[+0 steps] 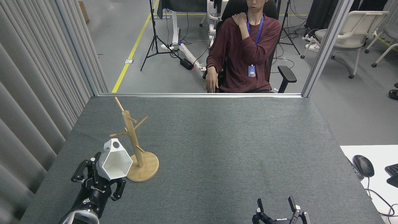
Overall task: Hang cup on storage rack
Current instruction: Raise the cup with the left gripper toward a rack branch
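Cup (114,159) pinched in left claw (99,174), raised just beside storage rack (134,146) near counter's (233,149) left edge, tab hole upward, not yet on a peg. Right claw (276,207) spread, idle at bottom edge. Seated person (245,53) beyond counter; nothing blocking.

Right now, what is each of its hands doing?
Left gripper: shut on the cup.
Right gripper: open, holding nothing.
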Robot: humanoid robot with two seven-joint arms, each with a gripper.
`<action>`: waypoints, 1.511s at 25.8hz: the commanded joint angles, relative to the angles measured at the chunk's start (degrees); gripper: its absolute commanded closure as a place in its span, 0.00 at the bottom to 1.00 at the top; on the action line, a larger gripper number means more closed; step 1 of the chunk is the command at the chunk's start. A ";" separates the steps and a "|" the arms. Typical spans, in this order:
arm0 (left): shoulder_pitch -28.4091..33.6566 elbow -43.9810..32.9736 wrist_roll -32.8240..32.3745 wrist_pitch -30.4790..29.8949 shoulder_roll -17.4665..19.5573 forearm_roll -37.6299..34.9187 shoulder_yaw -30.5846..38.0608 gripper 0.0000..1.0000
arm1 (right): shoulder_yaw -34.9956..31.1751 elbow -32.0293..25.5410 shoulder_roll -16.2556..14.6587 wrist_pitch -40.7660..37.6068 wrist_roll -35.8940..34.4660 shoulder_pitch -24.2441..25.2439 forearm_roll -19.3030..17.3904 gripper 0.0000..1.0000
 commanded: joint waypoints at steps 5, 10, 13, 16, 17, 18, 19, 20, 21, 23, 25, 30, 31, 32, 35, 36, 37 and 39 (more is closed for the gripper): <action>-2.60 2.70 -0.13 0.06 -0.36 -0.67 1.74 0.71 | 0.02 0.08 0.09 -0.02 0.06 0.00 0.00 0.02; -2.69 2.79 -0.13 -0.11 -0.36 -0.32 2.88 0.71 | -0.07 0.08 -0.08 -0.02 0.06 -0.09 0.09 0.02; -2.69 2.79 -0.13 -0.64 -0.19 -0.05 3.76 0.71 | -0.07 0.08 -0.08 -0.02 -0.03 -0.18 0.09 0.01; -2.69 2.79 -0.13 -0.90 -0.10 -0.05 5.34 0.71 | 0.02 0.08 0.01 -0.02 -0.03 -0.18 0.09 0.02; -2.78 2.96 -0.13 -0.99 -0.10 -0.05 5.61 0.71 | -0.07 0.08 0.01 -0.02 0.06 -0.18 0.09 0.02; -2.86 3.31 -0.13 -0.99 -0.01 -0.05 5.87 0.71 | 0.02 0.08 0.09 -0.02 0.06 -0.18 0.09 0.02; -3.04 3.66 -0.13 -0.99 -0.01 -0.05 6.13 0.71 | 0.02 0.08 0.01 -0.02 -0.03 -0.18 0.18 0.02; -3.30 3.93 -0.13 -0.99 -0.01 -0.05 6.31 0.71 | 0.02 0.08 0.01 -0.02 0.06 -0.27 0.18 0.01; -3.65 4.02 -0.13 -0.99 -0.01 -0.14 6.57 0.71 | 0.02 0.08 0.01 -0.02 0.06 -0.35 0.18 0.02; -4.53 4.54 -0.13 -0.99 -0.01 -0.40 6.84 0.71 | 0.02 0.08 0.09 -0.02 -0.02 -0.44 0.18 0.02; -5.32 5.07 -0.13 -0.99 -0.01 -0.67 6.84 0.71 | 0.02 0.08 0.09 -0.02 0.06 -0.53 0.18 0.02; -6.47 5.33 -0.13 -0.99 -0.19 -1.20 6.84 0.70 | 0.02 0.17 0.09 -0.02 -0.03 -0.62 0.09 0.02; -6.55 5.33 -0.13 -0.99 -0.36 -1.72 6.75 0.70 | 0.02 0.17 0.09 -0.02 -0.02 -0.62 0.09 0.02; -6.73 5.33 -0.13 -0.99 -0.36 -2.51 6.75 0.71 | 0.02 0.26 0.09 -0.02 -0.03 -0.62 0.09 0.02; -6.73 5.33 -0.13 -0.99 -0.63 -3.39 6.40 0.71 | 0.02 0.70 0.18 -0.02 -0.03 -0.62 0.18 0.02; -6.73 5.33 -0.13 -0.99 -0.98 -3.57 6.22 0.71 | 0.02 0.70 0.36 -0.02 -0.03 -0.62 0.09 0.02; -6.73 5.33 -0.13 -0.99 -1.07 -3.83 6.22 0.70 | 0.02 0.87 0.53 -0.02 -0.03 -0.62 0.18 0.02; -6.91 5.42 -0.13 -0.99 -1.07 -4.98 6.13 0.71 | 0.02 0.96 0.62 -0.11 -0.03 -0.62 0.09 0.02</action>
